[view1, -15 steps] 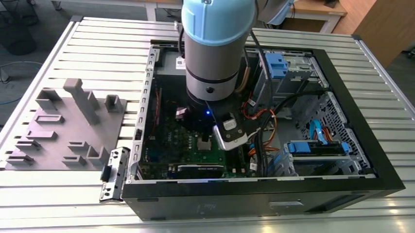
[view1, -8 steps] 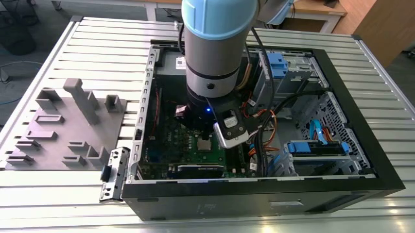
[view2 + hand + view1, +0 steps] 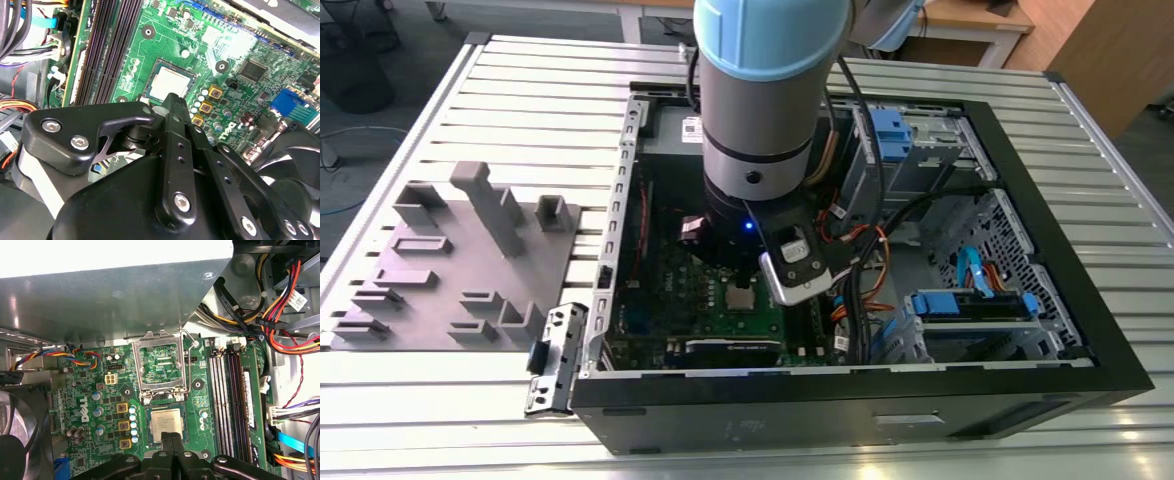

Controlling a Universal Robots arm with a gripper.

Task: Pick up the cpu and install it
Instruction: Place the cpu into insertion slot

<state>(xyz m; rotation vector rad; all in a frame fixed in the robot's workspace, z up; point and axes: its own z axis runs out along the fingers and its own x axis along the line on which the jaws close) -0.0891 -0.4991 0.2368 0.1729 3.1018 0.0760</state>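
The cpu (image 3: 166, 422) is a small silvery square lying flat in the socket on the green motherboard (image 3: 100, 390); it also shows as the cpu (image 3: 170, 82) and, from outside, as the cpu (image 3: 742, 298) just below the arm's wrist. The silver socket frame (image 3: 159, 365) stands flipped open right beside it. My gripper (image 3: 172, 439) has its black fingers pressed together with nothing between them. Its tip hangs over the cpu's near edge, as the gripper (image 3: 173, 100) also shows.
The black PC case (image 3: 1067, 340) walls in the work area. Dark memory slots (image 3: 227, 400) run along one side of the socket, a black fan (image 3: 20, 435) sits on the other, and cable bundles (image 3: 280, 310) hang nearby. A grey parts fixture (image 3: 454, 260) lies at the exterior view's left.
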